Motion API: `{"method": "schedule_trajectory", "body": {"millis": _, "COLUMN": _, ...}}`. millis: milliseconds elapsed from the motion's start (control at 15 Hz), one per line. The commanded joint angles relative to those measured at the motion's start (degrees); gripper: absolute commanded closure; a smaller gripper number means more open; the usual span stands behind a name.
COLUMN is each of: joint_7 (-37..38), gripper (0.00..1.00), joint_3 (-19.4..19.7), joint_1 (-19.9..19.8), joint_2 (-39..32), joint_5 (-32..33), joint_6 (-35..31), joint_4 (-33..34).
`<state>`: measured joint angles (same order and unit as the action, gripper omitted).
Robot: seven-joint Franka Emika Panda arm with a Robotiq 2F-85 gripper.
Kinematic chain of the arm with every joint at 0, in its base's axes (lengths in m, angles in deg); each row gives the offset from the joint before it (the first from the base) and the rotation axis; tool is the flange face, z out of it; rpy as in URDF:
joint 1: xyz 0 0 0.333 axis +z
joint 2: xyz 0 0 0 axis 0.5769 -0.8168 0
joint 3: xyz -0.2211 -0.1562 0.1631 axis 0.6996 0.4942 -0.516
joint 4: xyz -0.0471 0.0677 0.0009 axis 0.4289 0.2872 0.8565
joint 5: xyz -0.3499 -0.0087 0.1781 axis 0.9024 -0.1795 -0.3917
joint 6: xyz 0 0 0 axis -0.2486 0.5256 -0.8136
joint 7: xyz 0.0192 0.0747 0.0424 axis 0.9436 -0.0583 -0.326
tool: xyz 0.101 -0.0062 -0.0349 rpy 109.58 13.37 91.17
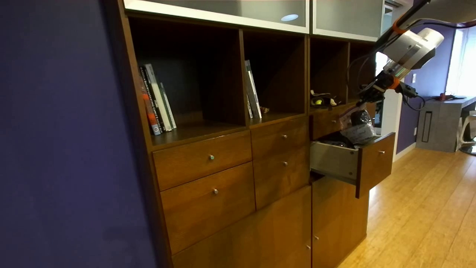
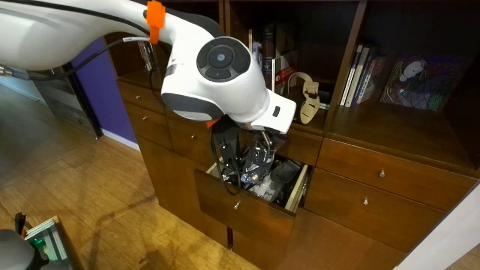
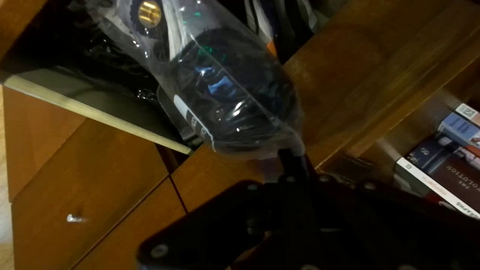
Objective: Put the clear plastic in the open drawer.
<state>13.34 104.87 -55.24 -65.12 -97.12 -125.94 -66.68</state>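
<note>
A clear plastic bag [image 1: 358, 126] with dark and white contents hangs from my gripper [image 1: 360, 102]. It also shows in an exterior view [image 2: 258, 157] and fills the upper middle of the wrist view [image 3: 232, 86]. My gripper's fingertips [image 3: 293, 154] are shut on the bag's top edge. The open drawer [image 1: 376, 163], brown wood with a small knob, is pulled out below the bag; its front also shows in an exterior view [image 2: 243, 208]. The bag's lower part is at the drawer's opening. I cannot tell whether it touches the drawer's contents.
Black items and packaging [image 2: 287, 171] lie in the drawer. A shut drawer [image 1: 329, 121] sits just above it, behind the bag. The shelf above holds books [image 2: 268, 56] and a beige strap-like object [image 2: 310, 101]. A crate [image 2: 50, 240] stands on the floor.
</note>
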Motion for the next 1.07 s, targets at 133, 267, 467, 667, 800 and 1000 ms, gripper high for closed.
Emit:
{"method": "schedule_trajectory", "body": {"millis": 133, "joint_7": -3.73, "gripper": 0.99, "joint_3": -1.61, "joint_1": -0.09, "joint_2": -1.96, "joint_5": -6.42, "joint_6": 0.75, "joint_4": 4.06}}
{"method": "schedule_trajectory", "body": {"millis": 267, "joint_7": -4.51, "gripper": 0.99, "joint_3": -1.89, "joint_1": -0.18, "joint_2": -2.54, "joint_5": -7.98, "joint_6": 0.72, "joint_4": 4.04}}
{"method": "schedule_trajectory", "body": {"millis": 467, "joint_7": -5.54, "gripper": 0.99, "joint_3": -1.85, "joint_1": -0.51, "joint_2": -3.52, "joint_5": -10.05, "joint_6": 0.59, "joint_4": 3.31}}
{"method": "schedule_trajectory", "body": {"millis": 667, "joint_7": -5.78, "gripper": 0.99, "joint_3": -1.38, "joint_1": -1.08, "joint_2": -4.81, "joint_5": -10.2, "joint_6": -0.46, "joint_4": 2.28}}
{"method": "schedule_trajectory", "body": {"millis": 800, "joint_7": -5.7, "gripper": 0.99, "joint_3": -1.08, "joint_1": -1.58, "joint_2": -5.62, "joint_5": -9.66, "joint_6": -1.38, "joint_4": 1.82}}
{"method": "schedule_trajectory", "body": {"millis": 1000, "joint_7": -5.64, "gripper": 0.99, "joint_3": -0.64, "joint_1": -2.33, "joint_2": -6.92, "joint_5": -8.66, "joint_6": -4.65, "joint_4": 1.63}}
